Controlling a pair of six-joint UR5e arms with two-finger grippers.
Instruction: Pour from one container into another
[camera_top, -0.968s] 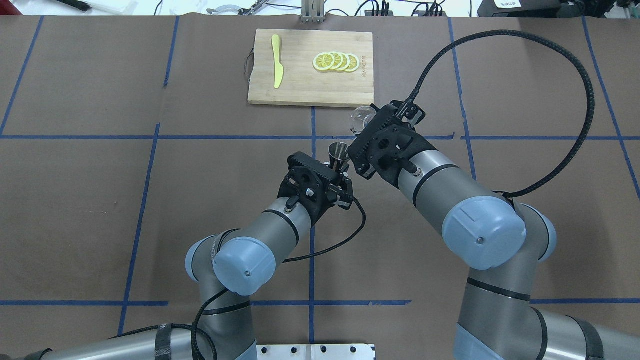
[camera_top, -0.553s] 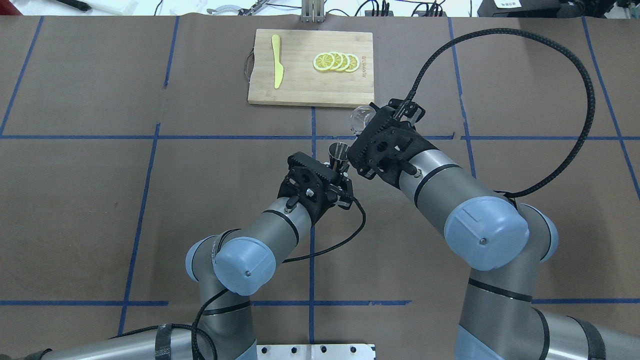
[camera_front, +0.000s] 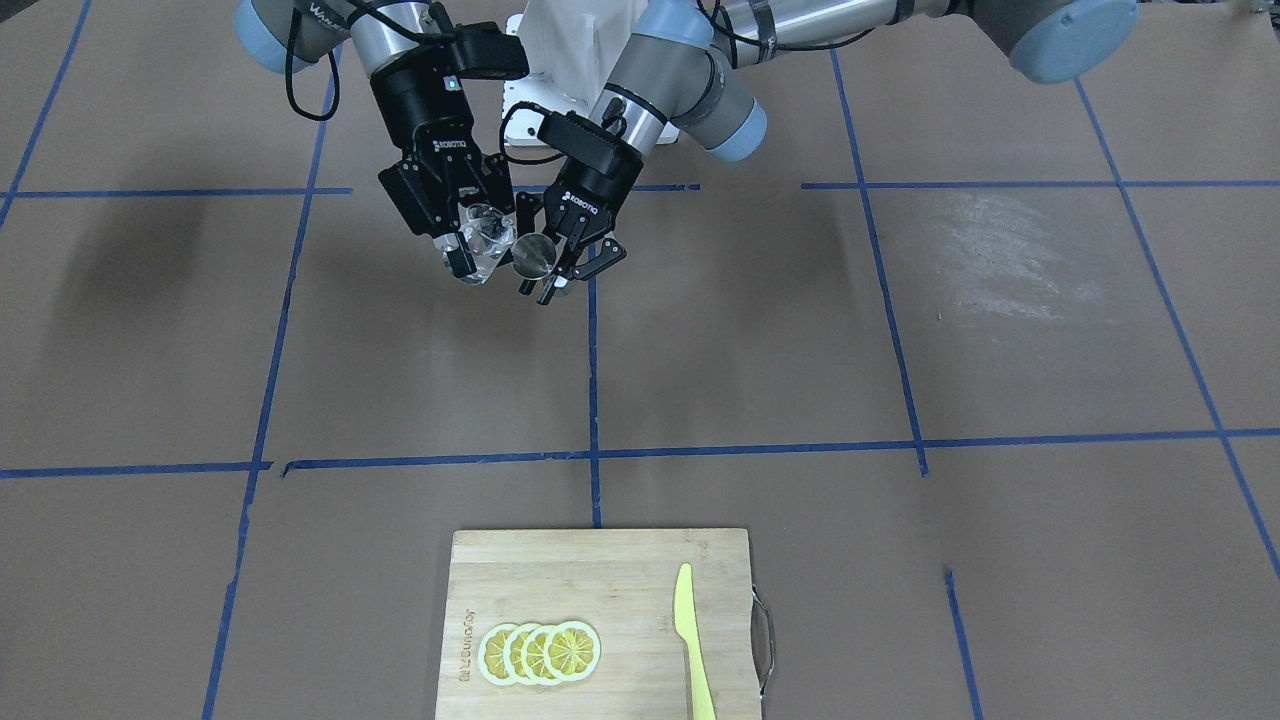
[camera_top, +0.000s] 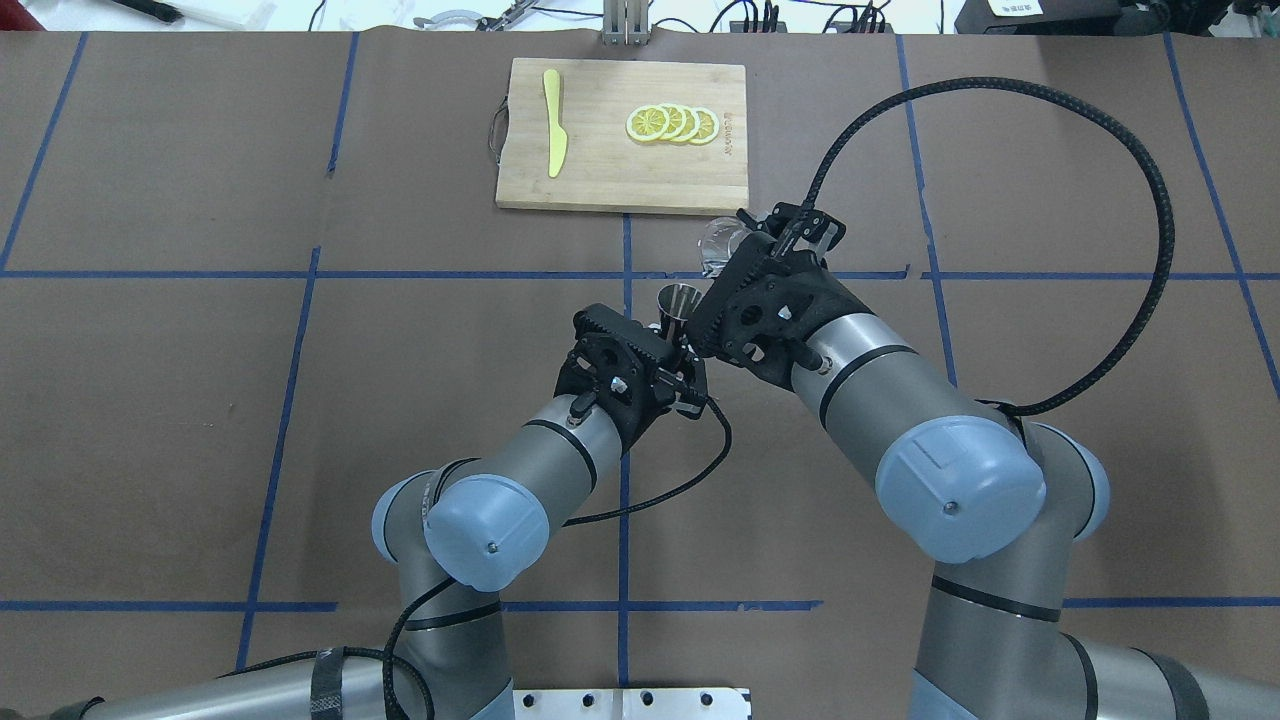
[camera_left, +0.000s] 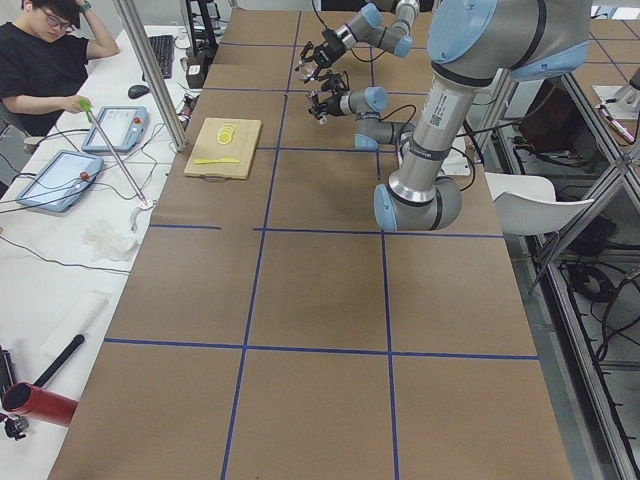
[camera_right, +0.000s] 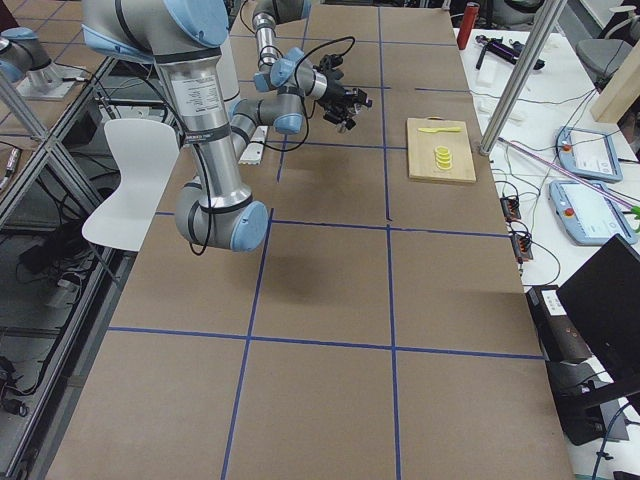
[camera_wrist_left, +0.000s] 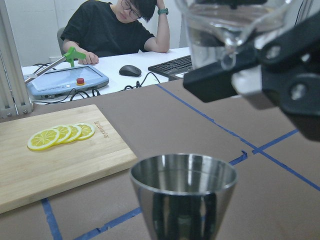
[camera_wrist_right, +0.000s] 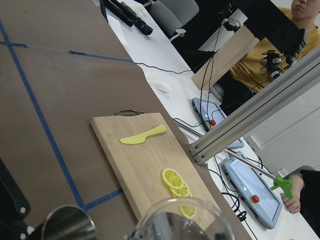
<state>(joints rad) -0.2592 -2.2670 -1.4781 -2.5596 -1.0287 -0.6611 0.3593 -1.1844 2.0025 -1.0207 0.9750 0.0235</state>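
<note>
- The right arm's fingers (camera_front: 456, 259) are closed on the glass cup (camera_front: 487, 243), one on each side of its wall, and hold it above the tabletop (camera_front: 900, 330).
- The left arm's fingers (camera_front: 547, 286) are clamped on the jigger (camera_front: 531, 255) and hold it upright, its open mouth facing up.
- The two sets of fingers sit just beside each other, and the cup's rim is close to the jigger's rim.
- In the left wrist view the cup hangs above the jigger's mouth and a little to one side. No contact between them shows.
- The cup leans towards the left arm's fingers. I cannot tell whether there is anything in it.
- A wooden cutting board (camera_front: 600, 570) lies well beyond both sets of fingers, on the side away from the robot.
- On the board lie overlapping lemon slices (camera_front: 540, 652) and, apart from them, a yellow knife (camera_front: 692, 640).
</note>
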